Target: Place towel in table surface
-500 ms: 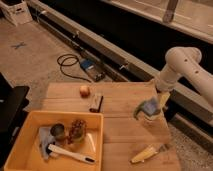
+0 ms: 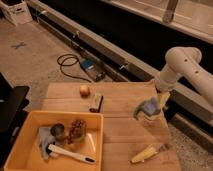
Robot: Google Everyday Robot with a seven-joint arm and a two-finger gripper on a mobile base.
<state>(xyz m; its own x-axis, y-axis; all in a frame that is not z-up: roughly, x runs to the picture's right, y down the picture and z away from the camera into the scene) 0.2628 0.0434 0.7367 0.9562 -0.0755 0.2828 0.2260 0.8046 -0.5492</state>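
Gripper [image 2: 159, 101] at the end of the white arm [image 2: 182, 62], over the far right part of the table surface [image 2: 122, 131]. Jaws stand apart, nothing seen clamped between them.

Blue-grey piece at the end of the arm. Whether it is part of the gripper, or in contact with it: cannot tell.

Towel [image 2: 44, 137]: pale blue-grey, crumpled, well apart from the gripper, far to its left and nearer the camera. It lies inside the yellow bin [image 2: 60, 114], against the bin's left side, not on the wood.

Same bin, also far left of the gripper:
- small dark cup [image 2: 58, 131], just beside the towel
- brown knobbly thing [image 2: 76, 129], kind not clear
- white-handled brush [image 2: 70, 153], lying along the bin floor in front of the towel

On the planks left of the gripper: small flat dark box [image 2: 96, 102]; farther left and back, apple [image 2: 85, 90].

Nearer the camera than the gripper, close to the table's front right corner: long yellow item [image 2: 144, 153], lying flat.

Beyond the table, on the floor, far left of the gripper: coiled black cable [image 2: 69, 64].
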